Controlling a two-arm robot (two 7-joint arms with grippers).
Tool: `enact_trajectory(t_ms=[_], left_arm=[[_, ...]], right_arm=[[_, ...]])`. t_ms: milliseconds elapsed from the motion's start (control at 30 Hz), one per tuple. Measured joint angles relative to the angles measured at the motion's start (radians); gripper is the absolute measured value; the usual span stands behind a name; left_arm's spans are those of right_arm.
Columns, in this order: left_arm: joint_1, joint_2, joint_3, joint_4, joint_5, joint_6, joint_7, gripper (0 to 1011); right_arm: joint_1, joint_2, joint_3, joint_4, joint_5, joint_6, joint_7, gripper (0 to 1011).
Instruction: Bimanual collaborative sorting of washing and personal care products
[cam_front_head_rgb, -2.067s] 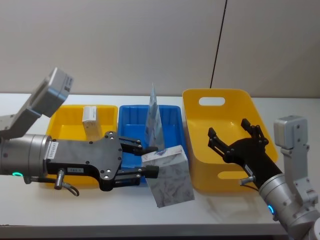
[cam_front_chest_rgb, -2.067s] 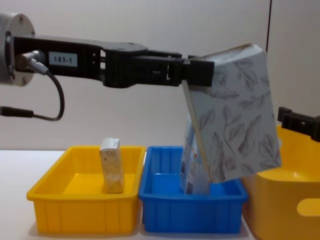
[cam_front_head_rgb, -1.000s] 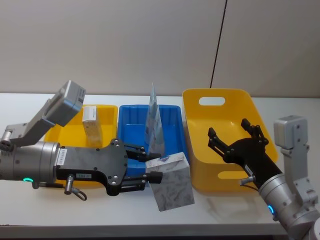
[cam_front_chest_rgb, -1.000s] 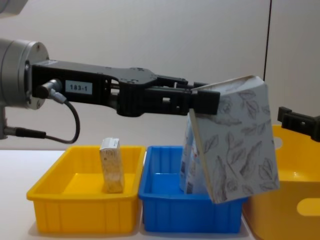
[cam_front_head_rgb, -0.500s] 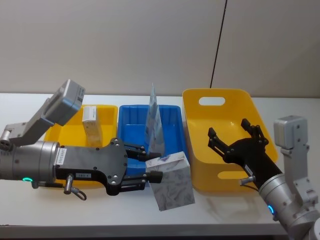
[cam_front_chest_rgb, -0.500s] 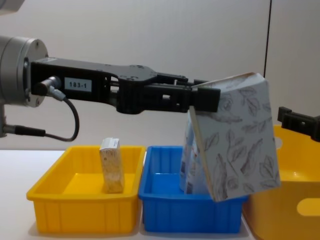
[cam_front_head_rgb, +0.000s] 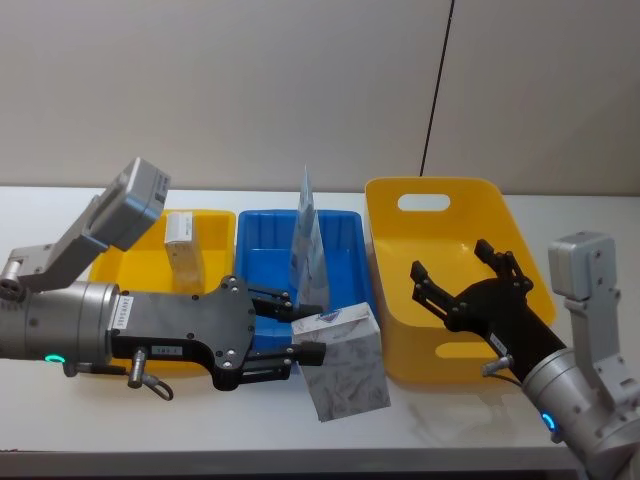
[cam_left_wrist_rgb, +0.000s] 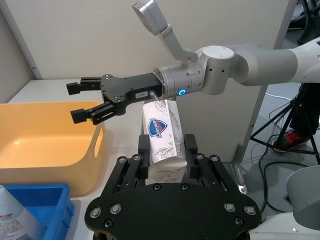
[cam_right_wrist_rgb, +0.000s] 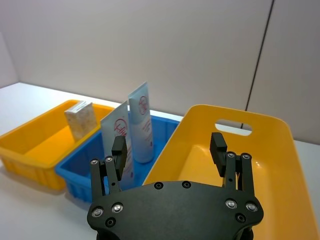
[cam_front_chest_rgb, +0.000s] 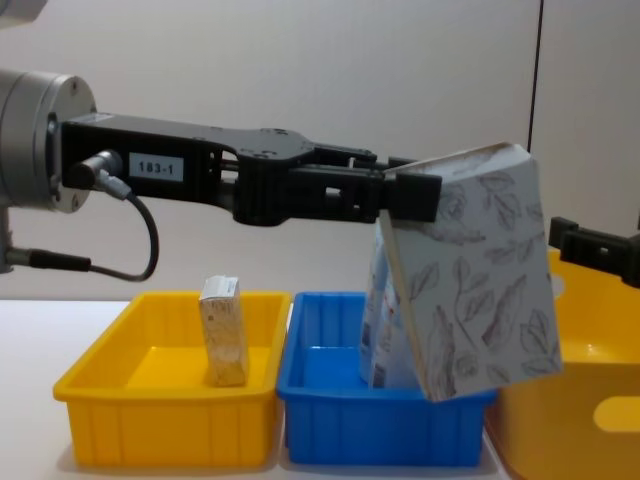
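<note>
My left gripper (cam_front_head_rgb: 305, 326) is shut on a whitish carton with grey leaf print (cam_front_head_rgb: 342, 370) and holds it tilted in the air by the front right corner of the blue tray (cam_front_head_rgb: 262, 232). In the left wrist view the carton (cam_left_wrist_rgb: 162, 132) sits clamped between the fingers (cam_left_wrist_rgb: 190, 148). A pale-blue squeeze tube stands upright in the blue tray, and the right wrist view shows two squeeze tubes there. A small carton (cam_front_head_rgb: 181, 232) stands in the yellow tray (cam_front_head_rgb: 140, 268). My right gripper (cam_front_head_rgb: 450, 262) hangs open over the yellow basket (cam_front_head_rgb: 470, 195), holding nothing.
The yellow tray, the blue tray and the taller yellow basket with handle slots stand side by side on the white table (cam_front_head_rgb: 450, 420). A wall rises close behind them. A strip of bare table runs along the front edge.
My left gripper lowered the held carton a little about two seconds back and now keeps it nearly still. The right gripper has edged slightly left over the basket.
</note>
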Motion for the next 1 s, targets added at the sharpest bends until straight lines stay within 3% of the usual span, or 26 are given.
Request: enact_trajectory(t_ms=[400, 1000], left_arm=[[0.000, 0.001, 0.000, -0.001, -0.001, 0.000, 0.000, 378], [0.000, 0.001, 0.000, -0.001, -0.001, 0.000, 0.000, 378]], right_arm=[[0.007, 0.085, 0.015, -0.001, 0.058, 0.007, 0.157, 1000], [0.043, 0.275, 0.020, 0.005, 0.156, 0.040, 0.450, 1000]])
